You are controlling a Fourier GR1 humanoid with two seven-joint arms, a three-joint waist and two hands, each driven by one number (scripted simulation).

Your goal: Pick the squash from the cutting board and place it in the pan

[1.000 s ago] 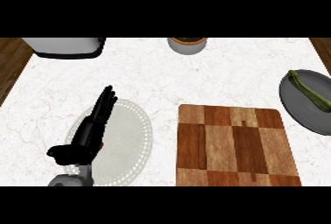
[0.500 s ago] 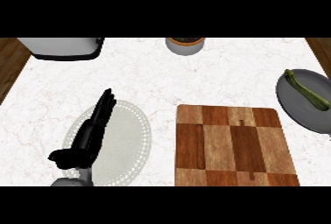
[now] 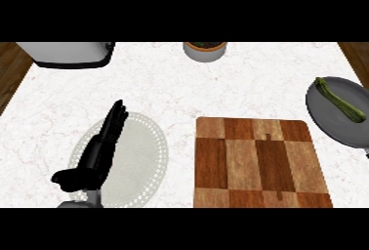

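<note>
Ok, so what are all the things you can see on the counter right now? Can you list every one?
squash: one, green, lying in the pan
pan: one, grey, right edge of the counter
cutting board: one, brown wood, right of middle
plate: one, white, left of the cutting board
small pot: one, grey, far edge, middle
appliance: one, pale grey, far left corner
counter: one, white marble
left robot hand: one, black, fingers straight, over the plate

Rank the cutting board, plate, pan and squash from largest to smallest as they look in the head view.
1. Cutting board
2. Plate, partly under the left hand
3. Pan, cut off at the view's edge, so its rank is unsure
4. Squash
</note>
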